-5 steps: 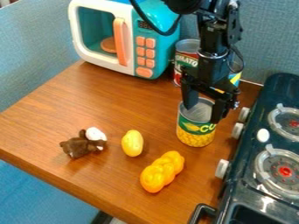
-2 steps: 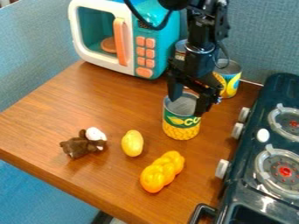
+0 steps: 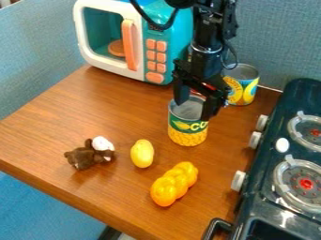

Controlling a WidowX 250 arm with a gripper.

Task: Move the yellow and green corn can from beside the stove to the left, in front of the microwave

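The black gripper [image 3: 194, 110] is at the middle right of the table, shut on a corn can [image 3: 188, 133] with a green and yellow label. One finger is at each side of the can's upper rim. The can is upright; whether its base touches the table I cannot tell. In front and to the left lies a yellow lemon [image 3: 142, 153]. A shiny orange-yellow braided loaf [image 3: 174, 183] lies nearer the front, and a small brown and white plush toy [image 3: 89, 153] is left of the lemon.
A teal and white toy microwave [image 3: 110, 65] stands at the back. A blue and yellow can [image 3: 243, 87] is behind and right of the gripper; another can is mostly hidden behind the arm. The dark toy stove [image 3: 266, 187] borders the table's right side.
The gripper and the corn can have moved together to the left and slightly toward the back. More of the blue and yellow can shows, while the arm now hides most of the tomato can.
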